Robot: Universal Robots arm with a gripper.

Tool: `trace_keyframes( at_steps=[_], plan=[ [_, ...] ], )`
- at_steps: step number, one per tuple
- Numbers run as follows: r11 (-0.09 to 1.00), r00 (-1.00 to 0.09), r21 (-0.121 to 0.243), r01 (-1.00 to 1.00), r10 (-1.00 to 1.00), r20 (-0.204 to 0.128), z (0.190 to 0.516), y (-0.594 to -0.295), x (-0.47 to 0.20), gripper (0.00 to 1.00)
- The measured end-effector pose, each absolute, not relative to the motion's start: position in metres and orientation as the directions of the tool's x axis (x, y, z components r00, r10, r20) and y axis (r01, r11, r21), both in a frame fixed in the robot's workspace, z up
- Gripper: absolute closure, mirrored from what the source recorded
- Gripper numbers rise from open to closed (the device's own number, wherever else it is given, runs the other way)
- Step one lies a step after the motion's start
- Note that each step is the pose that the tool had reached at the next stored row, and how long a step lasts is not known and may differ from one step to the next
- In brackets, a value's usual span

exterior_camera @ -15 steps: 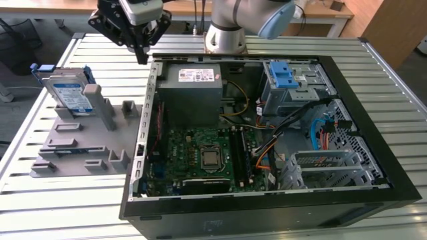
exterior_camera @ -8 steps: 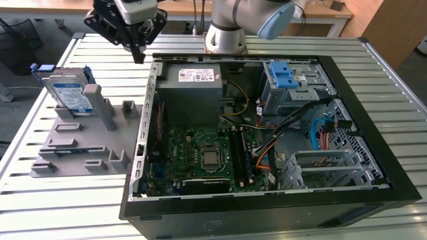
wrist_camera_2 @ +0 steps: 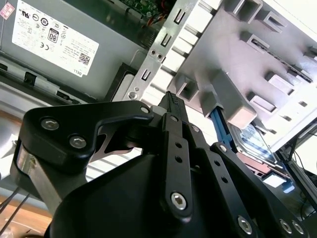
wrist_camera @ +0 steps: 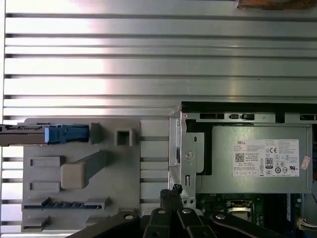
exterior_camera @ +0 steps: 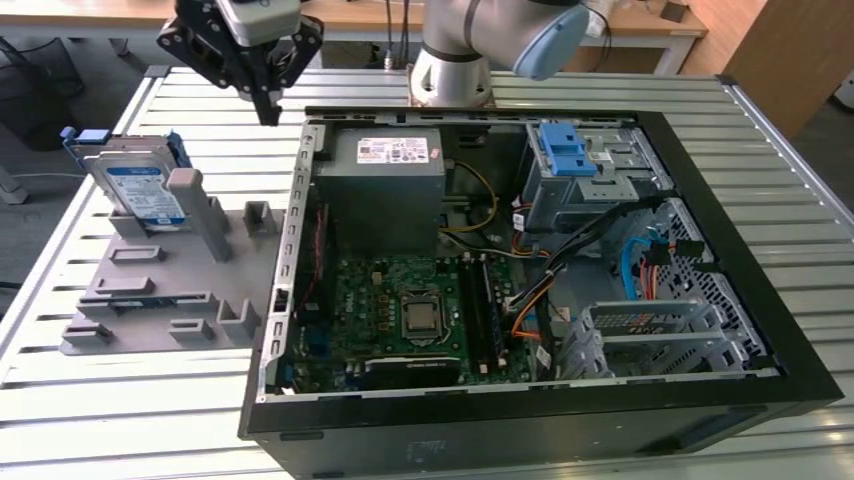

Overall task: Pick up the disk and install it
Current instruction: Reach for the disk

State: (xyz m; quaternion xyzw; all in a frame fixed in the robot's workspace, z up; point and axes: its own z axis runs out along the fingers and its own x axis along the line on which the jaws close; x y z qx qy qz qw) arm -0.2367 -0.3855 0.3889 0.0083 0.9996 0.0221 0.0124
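Observation:
The disk [exterior_camera: 140, 185] is a silver hard drive with a white-and-blue label and a blue bracket. It stands on edge at the far end of a grey holder [exterior_camera: 167, 290], at the exterior view's left. The first wrist view shows the disk [wrist_camera: 49, 134] edge-on, and the second wrist view catches a corner of the disk [wrist_camera_2: 252, 141] past the holder. My gripper [exterior_camera: 271, 100] hangs in the air above the gap between the holder and the open computer case [exterior_camera: 747, 250], to the right of the disk and apart from it. Its fingertips [wrist_camera: 173, 191] meet, shut on nothing.
Inside the case sit a grey power supply [exterior_camera: 394, 185] with a white sticker, a motherboard [exterior_camera: 400, 315], loose cables [exterior_camera: 587, 260] and a grey cage with one blue latch [exterior_camera: 567, 150]. Everything rests on a slatted metal table [exterior_camera: 787, 160]. The arm's base [exterior_camera: 454, 60] stands behind the case.

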Motion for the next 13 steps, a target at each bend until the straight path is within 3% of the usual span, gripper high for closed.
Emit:
trace_keyframes(
  at_steps=[13],
  plan=[
    [0.999, -1.000, 0.045, 0.016, 0.017, -0.017, 0.388, -0.383, -0.251, 0.89]
  ],
)
